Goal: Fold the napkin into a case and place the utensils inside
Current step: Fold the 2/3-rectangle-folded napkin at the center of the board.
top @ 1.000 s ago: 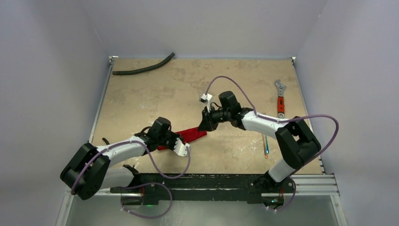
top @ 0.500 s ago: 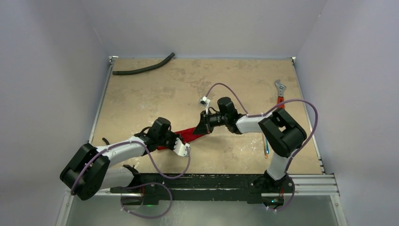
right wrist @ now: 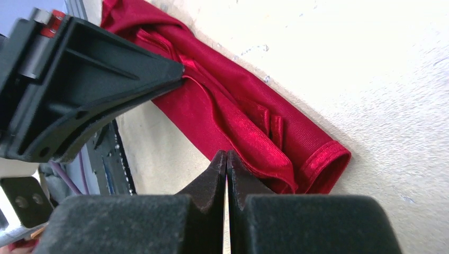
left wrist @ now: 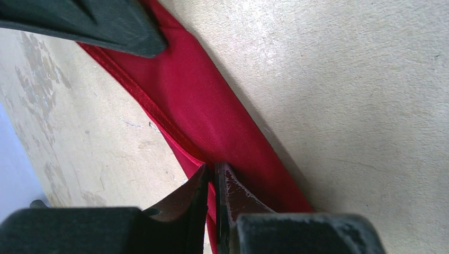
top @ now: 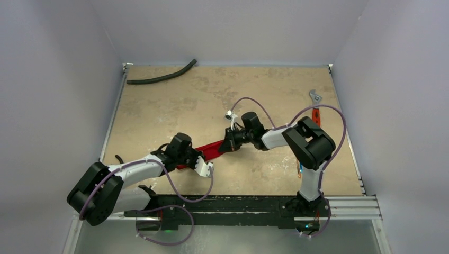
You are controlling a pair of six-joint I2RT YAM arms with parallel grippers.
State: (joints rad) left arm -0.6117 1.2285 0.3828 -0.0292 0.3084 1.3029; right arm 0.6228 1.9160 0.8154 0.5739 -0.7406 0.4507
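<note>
The red napkin (top: 209,152) lies on the table as a long narrow folded strip. It also shows in the left wrist view (left wrist: 201,100) and the right wrist view (right wrist: 249,121). My left gripper (top: 186,159) is shut on the strip's middle, with red cloth between its tips (left wrist: 214,170). My right gripper (top: 231,144) is shut, its tips (right wrist: 226,156) at the folded edge near the strip's right end. No cloth shows between them. The utensils (top: 299,168) lie at the right, mostly hidden behind my right arm.
An orange-handled wrench (top: 313,97) lies at the far right, partly behind my right arm. A black curved hose (top: 161,77) lies at the far left corner. Walls close in the table on three sides.
My right arm has folded in, its elbow swinging left and toward the back. Its gripper has come down to the cloth. The strip looks narrower at that end. The left arm has held still.
</note>
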